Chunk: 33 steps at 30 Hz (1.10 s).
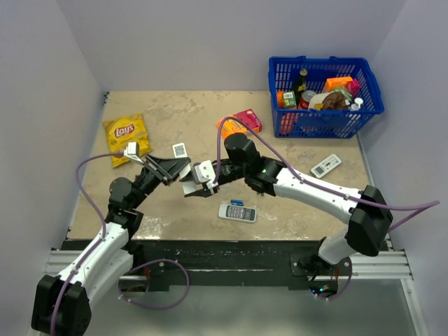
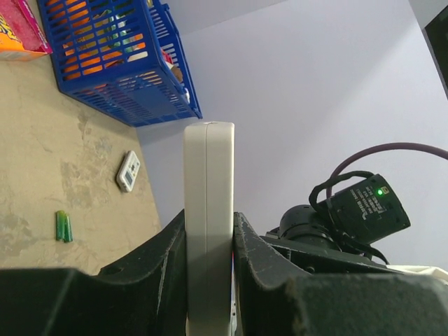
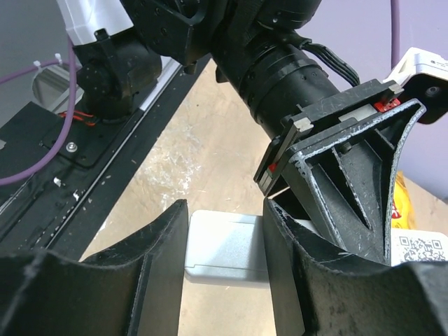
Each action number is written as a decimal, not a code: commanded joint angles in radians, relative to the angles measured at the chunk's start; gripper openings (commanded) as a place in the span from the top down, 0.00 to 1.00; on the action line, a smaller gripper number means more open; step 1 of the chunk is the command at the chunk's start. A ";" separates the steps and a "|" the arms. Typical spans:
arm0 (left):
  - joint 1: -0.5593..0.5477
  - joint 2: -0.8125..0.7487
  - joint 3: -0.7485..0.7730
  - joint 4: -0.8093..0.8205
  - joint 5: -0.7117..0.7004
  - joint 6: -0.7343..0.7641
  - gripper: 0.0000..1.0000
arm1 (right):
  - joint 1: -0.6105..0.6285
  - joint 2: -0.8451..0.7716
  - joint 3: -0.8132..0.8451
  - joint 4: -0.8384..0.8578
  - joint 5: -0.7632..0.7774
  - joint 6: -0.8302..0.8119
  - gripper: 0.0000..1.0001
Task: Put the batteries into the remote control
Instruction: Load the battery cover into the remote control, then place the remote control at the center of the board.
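So the whole thing hinges on how the two claws line up in the middle of the top view.

The left claw (image 2: pixel 209 241) is clenched on the remote control (image 2: pixel 208 168). It pinches the two broad faces low down, so most of the stick pokes straight out past the fingertips. In the left wrist view the long axis runs bottom to top of the frame. The free end points at the top edge and, as far as I can judge, it's held up off the counter (image 2: pixel 42 147). From the top camera that same axis runs roughly back to front.

The right claw (image 3: pixel 225 210) is already at the opposite end. In its own view a pale rounded slab, which looks like the remote's tip, sits low centre with one finger on each side. Whether those fingers are pressing it or just flanking it, I honestly can't tell.

I can find batteries in two views. The cells I see are a blue pair on the counter in the top view and the green pair (image 2: pixel 64 226) lying on the counter at the lower left of the left wrist view.

My guess is the right arm is the nearer one for any work on that end, and any slide or pull should follow the stick's long axis.
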 commanded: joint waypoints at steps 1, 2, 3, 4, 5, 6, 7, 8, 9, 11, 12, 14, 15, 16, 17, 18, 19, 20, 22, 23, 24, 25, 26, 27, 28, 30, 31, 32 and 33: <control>-0.103 -0.055 0.087 0.153 0.309 0.011 1.00 | -0.061 0.070 -0.003 0.094 0.388 -0.002 0.64; -0.103 -0.057 0.089 0.126 0.296 0.028 1.00 | -0.059 0.064 -0.003 0.085 0.362 -0.004 0.62; -0.101 -0.060 0.087 0.112 0.282 0.048 1.00 | -0.059 0.047 -0.002 0.059 0.343 -0.007 0.59; -0.101 -0.057 0.101 0.091 0.265 0.126 1.00 | -0.058 0.035 -0.005 0.054 0.324 0.008 0.58; -0.099 -0.057 0.113 -0.014 0.212 0.183 1.00 | -0.058 0.021 -0.010 0.052 0.284 0.022 0.55; -0.099 -0.054 0.127 -0.065 0.182 0.243 1.00 | -0.058 -0.009 -0.020 0.036 0.265 0.030 0.48; -0.099 -0.045 0.147 -0.095 0.153 0.353 1.00 | -0.058 -0.025 -0.023 0.017 0.247 0.038 0.45; -0.098 -0.041 0.155 -0.162 0.082 0.405 1.00 | -0.058 -0.040 -0.026 -0.001 0.219 0.045 0.43; -0.098 -0.037 0.161 -0.178 0.049 0.448 1.00 | -0.058 -0.056 -0.031 -0.018 0.210 0.059 0.37; -0.098 -0.023 0.161 -0.179 -0.026 0.527 1.00 | -0.058 -0.103 -0.057 -0.020 0.190 0.099 0.31; -0.095 -0.014 0.159 -0.166 -0.033 0.536 1.00 | -0.056 -0.122 -0.069 -0.020 0.172 0.108 0.28; -0.087 0.021 0.165 -0.155 -0.043 0.553 1.00 | -0.056 -0.183 -0.114 0.003 0.175 0.149 0.25; -0.084 0.035 0.168 -0.149 -0.040 0.555 1.00 | -0.056 -0.206 -0.126 0.006 0.184 0.157 0.24; -0.084 0.055 0.171 -0.144 -0.039 0.558 1.00 | -0.056 -0.243 -0.135 0.006 0.191 0.163 0.24; -0.084 0.063 0.172 -0.137 -0.036 0.556 1.00 | -0.056 -0.264 -0.161 0.009 0.207 0.171 0.24; -0.084 0.067 0.172 -0.133 -0.036 0.553 1.00 | -0.058 -0.281 -0.175 0.016 0.245 0.179 0.19; -0.084 0.072 0.172 -0.133 -0.036 0.552 1.00 | -0.058 -0.296 -0.189 0.017 0.272 0.183 0.17; -0.083 0.074 0.168 -0.133 -0.036 0.549 1.00 | -0.056 -0.327 -0.213 0.020 0.295 0.189 0.14; -0.084 0.069 0.164 -0.130 -0.037 0.541 1.00 | -0.053 -0.347 -0.236 0.029 0.346 0.214 0.06; -0.084 0.069 0.159 -0.124 -0.037 0.535 1.00 | -0.050 -0.359 -0.255 0.032 0.355 0.225 0.03; -0.084 0.067 0.156 -0.120 -0.036 0.524 1.00 | -0.044 -0.367 -0.267 0.055 0.369 0.238 0.02; -0.084 0.067 0.155 -0.120 -0.037 0.524 1.00 | -0.041 -0.375 -0.281 0.068 0.377 0.260 0.02; -0.084 0.067 0.155 -0.129 -0.049 0.524 1.00 | -0.035 -0.378 -0.302 0.078 0.394 0.272 0.02; -0.084 0.069 0.150 -0.127 -0.056 0.521 1.00 | -0.033 -0.378 -0.310 0.101 0.408 0.289 0.02; -0.084 0.072 0.138 -0.115 -0.060 0.518 1.00 | -0.032 -0.373 -0.313 0.114 0.426 0.359 0.02; -0.084 0.086 0.103 -0.104 -0.094 0.503 1.00 | -0.032 -0.341 -0.307 0.122 0.513 0.503 0.02; -0.084 0.097 0.090 -0.086 -0.108 0.496 1.00 | -0.032 -0.327 -0.300 0.109 0.536 0.539 0.02; -0.084 0.107 0.080 -0.081 -0.129 0.495 1.00 | -0.032 -0.317 -0.281 0.093 0.584 0.574 0.02; -0.084 0.132 0.061 -0.080 -0.137 0.492 1.00 | -0.032 -0.291 -0.275 0.067 0.625 0.658 0.02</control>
